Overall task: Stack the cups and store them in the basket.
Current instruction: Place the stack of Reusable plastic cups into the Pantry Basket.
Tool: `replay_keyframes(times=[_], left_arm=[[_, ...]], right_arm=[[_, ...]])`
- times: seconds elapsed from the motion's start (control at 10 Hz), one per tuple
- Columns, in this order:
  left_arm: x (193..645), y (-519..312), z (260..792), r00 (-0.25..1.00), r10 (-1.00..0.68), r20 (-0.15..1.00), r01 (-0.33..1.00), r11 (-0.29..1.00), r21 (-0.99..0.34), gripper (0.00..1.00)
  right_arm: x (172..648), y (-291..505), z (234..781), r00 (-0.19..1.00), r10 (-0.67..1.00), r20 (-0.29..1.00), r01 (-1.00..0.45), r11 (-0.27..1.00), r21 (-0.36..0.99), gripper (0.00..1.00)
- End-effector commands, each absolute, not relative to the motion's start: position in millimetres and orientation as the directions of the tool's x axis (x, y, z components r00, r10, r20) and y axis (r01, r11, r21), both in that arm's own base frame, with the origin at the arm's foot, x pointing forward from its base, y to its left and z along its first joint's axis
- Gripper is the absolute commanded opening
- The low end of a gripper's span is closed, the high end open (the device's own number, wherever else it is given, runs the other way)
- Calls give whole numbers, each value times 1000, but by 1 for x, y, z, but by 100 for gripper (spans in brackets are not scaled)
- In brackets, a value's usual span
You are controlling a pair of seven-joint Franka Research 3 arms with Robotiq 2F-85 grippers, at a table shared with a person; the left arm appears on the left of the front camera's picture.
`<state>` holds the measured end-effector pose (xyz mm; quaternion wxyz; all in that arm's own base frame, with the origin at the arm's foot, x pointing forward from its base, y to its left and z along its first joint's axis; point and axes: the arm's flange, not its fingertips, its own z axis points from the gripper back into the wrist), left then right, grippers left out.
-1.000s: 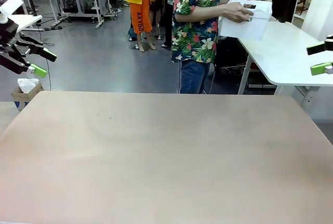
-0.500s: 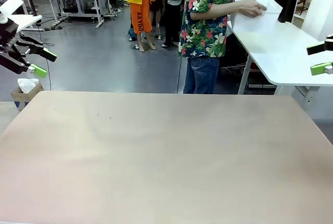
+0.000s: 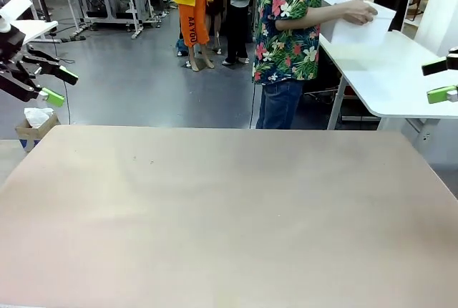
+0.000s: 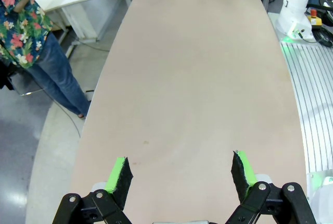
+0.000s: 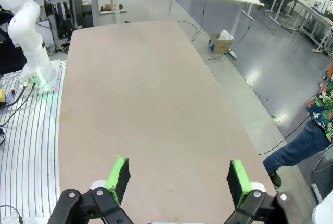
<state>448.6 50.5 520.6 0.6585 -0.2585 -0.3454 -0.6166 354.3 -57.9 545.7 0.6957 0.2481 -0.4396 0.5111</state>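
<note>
Brightness: the room is evenly and brightly lit in all three views.
Light source: diffuse light is cast from overhead.
Shadows: soft and faint; none sharp are thrown on the table [image 3: 229, 208].
Glare: pale reflections are seen on the grey floor [image 5: 291, 52].
Blur: slight motion blur is seen on the person [image 3: 290, 29].
Distortion: straight edges are bowed in both wrist views.

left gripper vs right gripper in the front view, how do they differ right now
The left gripper hangs at the picture's left edge, over the grey floor beyond the tan table; the right gripper hangs at the right edge, before a white side table. The left's black fingers slant downward; the right's lie nearly level. Both are open, empty, green-padded.
</note>
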Motion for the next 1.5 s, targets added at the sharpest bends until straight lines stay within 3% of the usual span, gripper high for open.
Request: replay_keyframes(times=[0.0, 1.4], left_arm=[[447, 51, 521, 4, -638, 770, 991, 103, 81, 100], [447, 51, 521, 4, -638, 770, 991, 103, 81, 100]], right_arm=[[356, -57, 549, 75, 475, 877, -929, 353, -112, 100], [356, -57, 549, 75, 475, 877, -929, 353, -112, 100]])
